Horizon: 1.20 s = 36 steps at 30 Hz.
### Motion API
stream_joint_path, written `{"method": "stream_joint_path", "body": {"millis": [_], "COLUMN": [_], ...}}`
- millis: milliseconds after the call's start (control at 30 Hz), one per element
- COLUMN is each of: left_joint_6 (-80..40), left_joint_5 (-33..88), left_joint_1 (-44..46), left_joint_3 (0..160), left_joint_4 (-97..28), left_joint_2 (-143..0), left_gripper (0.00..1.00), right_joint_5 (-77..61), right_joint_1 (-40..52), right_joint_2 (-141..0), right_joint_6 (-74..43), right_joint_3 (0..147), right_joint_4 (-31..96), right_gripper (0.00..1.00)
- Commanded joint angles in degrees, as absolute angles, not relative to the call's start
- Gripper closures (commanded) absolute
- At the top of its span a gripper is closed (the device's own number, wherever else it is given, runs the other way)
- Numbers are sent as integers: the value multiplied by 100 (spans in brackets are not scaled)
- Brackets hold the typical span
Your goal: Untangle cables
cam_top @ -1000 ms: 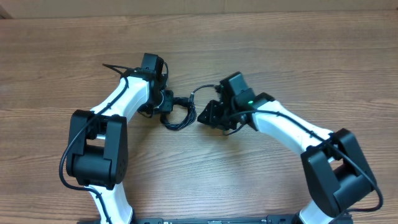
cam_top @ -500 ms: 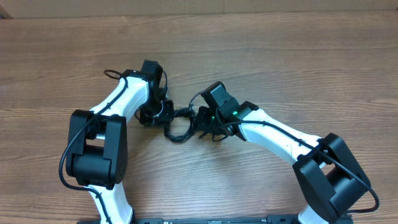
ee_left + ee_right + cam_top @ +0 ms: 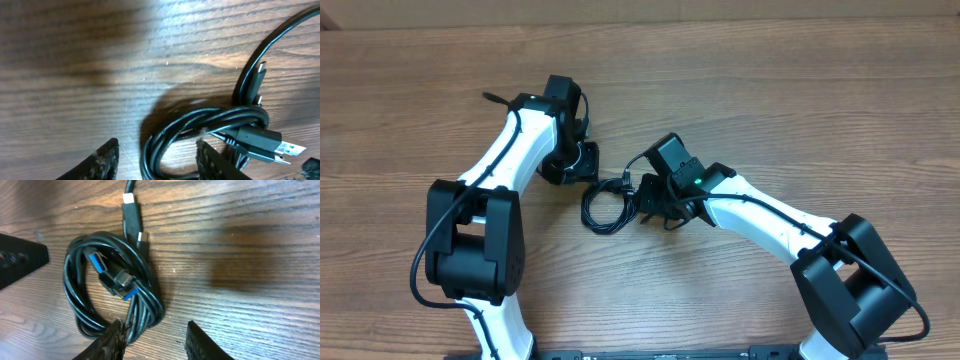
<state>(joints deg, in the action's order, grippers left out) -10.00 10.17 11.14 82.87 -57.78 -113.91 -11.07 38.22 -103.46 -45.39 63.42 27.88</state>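
Observation:
The cables [image 3: 607,207] lie on the wooden table as one black coiled bundle between my two grippers. In the left wrist view the bundle [image 3: 200,122] loops between my left gripper's [image 3: 157,162] spread fingers, and a silver-tipped plug [image 3: 280,147] sticks out to the right. My left gripper [image 3: 578,165] stands open just up-left of the coil. My right gripper [image 3: 645,198] is at the coil's right side. It [image 3: 157,342] is open, with the bundle [image 3: 100,280] running against the inside of its left finger [image 3: 114,341]. A blue-tipped plug [image 3: 97,262] lies within the coil.
The wooden table [image 3: 770,90] stretches all round, with its back edge along the top of the overhead view. A loose plug end [image 3: 131,210] points away from the coil. The left gripper's black body [image 3: 20,257] shows at the left edge of the right wrist view.
My left gripper has opened and stayed up-left of the coil. The right arm stayed beside the coil. The coil now lies a little lower and rounder.

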Motion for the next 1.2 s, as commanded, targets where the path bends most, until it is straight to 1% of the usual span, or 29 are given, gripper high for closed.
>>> {"method": "stream_joint_path", "body": {"millis": [0,100,133,167,267,367,400,433,467,567,633,733,800,833,867,900,933,967,1000,1033,1167], "left_joint_6": [-263,189,296,467,897,1013,1009,1004,998,803,390,-1636,-2578,-2845,-2869,-2821,-2687,-2541,-2403,-2342,-2032], "left_joint_5": [880,882,886,891,910,906,908,932,1035,1474,1496,1055,1221,1474,1831,2097,2309,2427,2451,2447,2362], "left_joint_1": [1100,1100,1103,1107,1151,1210,1225,1240,1249,1245,1238,1162,1125,1127,1131,1162,1201,1238,1269,1280,1236], "left_joint_3": [8152,7981,7926,7854,7603,7358,7297,7242,7216,7216,7216,7216,7214,7216,7214,7214,7214,7214,7216,7225,7483], "left_joint_4": [-5780,-5671,-5605,-5533,-5269,-4915,-4794,-4689,-4619,-4491,-4377,-4357,-4491,-4521,-4515,-4506,-4497,-4499,-4510,-4550,-4943], "left_joint_2": [-11279,-11281,-11281,-11281,-11281,-11281,-11281,-11281,-11281,-11279,-11279,-11279,-11279,-11279,-11279,-11279,-11279,-11279,-11279,-11279,-11275], "left_gripper": [52,55,55,52,52,51,55,64,76,95,96,96,96,96,95,86,70,60,55,51,45], "right_joint_5": [-1022,-1037,-1035,-1037,-1035,-1035,-1033,-1033,-1033,-1039,-1155,-1636,-1704,-1741,-1787,-1826,-1831,-1831,-1831,-1831,-1820], "right_joint_1": [3787,3787,3787,3787,3787,3787,3787,3787,3787,3771,3704,3341,3151,3050,2978,2910,2867,2842,2829,2825,2827], "right_joint_2": [-10322,-10322,-10322,-10322,-10322,-10322,-10322,-10322,-10322,-10322,-10322,-10322,-10322,-10322,-10322,-10322,-10322,-10322,-10322,-10322,-10322], "right_joint_6": [-4517,-4517,-4517,-4517,-4517,-4517,-4517,-4517,-4515,-4331,-4141,-4130,-4038,-3874,-3736,-3597,-3514,-3457,-3413,-3393,-3122], "right_joint_3": [6458,6458,6458,6458,6458,6458,6458,6458,6458,6458,6458,6462,6464,6462,6464,6462,6462,6464,6464,6473,6807], "right_joint_4": [2788,2810,2818,2821,2821,2838,2840,2840,2840,2842,2888,3186,3354,3437,3494,3546,3581,3592,3592,3592,3857], "right_gripper": [60,59,59,59,59,59,59,59,59,59,59,59,59,59,60,60,60,60,61,62,64]}}
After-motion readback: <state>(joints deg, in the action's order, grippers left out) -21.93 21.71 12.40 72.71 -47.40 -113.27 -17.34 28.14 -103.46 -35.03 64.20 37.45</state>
